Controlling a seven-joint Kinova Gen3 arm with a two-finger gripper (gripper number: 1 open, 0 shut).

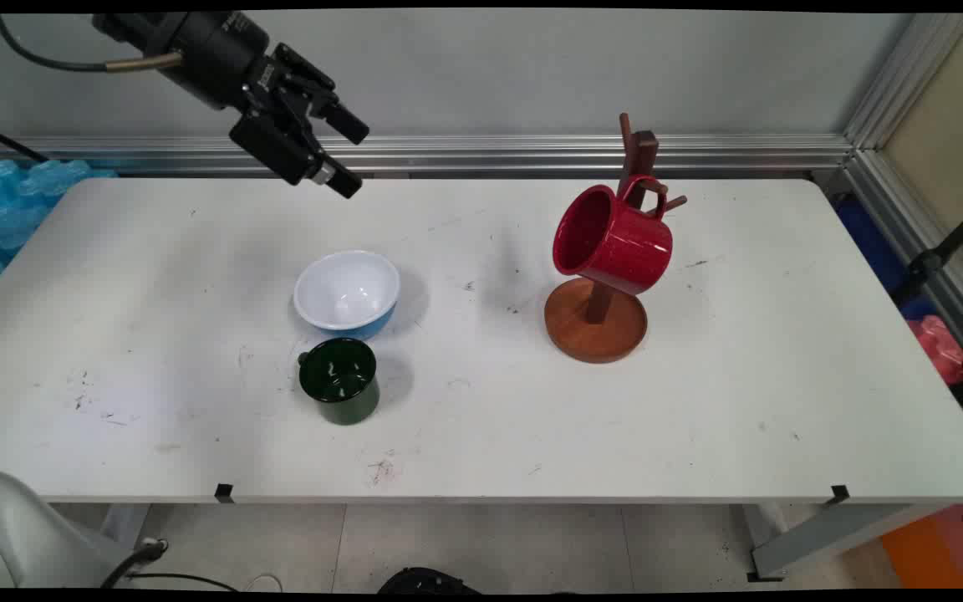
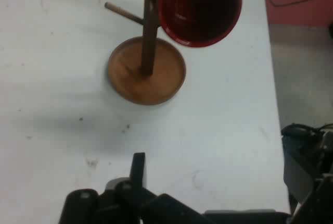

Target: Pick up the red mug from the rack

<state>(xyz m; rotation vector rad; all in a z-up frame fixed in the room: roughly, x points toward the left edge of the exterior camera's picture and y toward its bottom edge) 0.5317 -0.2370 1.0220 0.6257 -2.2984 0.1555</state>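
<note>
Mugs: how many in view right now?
2. The red mug hangs by its handle on the wooden mug tree, right of centre. The dark green mug stands on the table, just in front of the white-and-blue bowl. Nothing looks hidden.

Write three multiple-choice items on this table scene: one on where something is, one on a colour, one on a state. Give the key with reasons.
1. Where is the red mug?
A. Hanging on the wooden mug tree
B. Inside the bowl
C. Flat on the table

2. What colour is the bowl's outside?
A. Red
B. Blue
C. Green

3. What does the gripper hold?
A. The green mug
B. The bowl
C. Nothing

Key: 1 A, its handle hooks over a peg. 2 B, a blue wall shows under the white inside. 3 C, it hangs in the air with open fingers, above the table's far edge.
</note>
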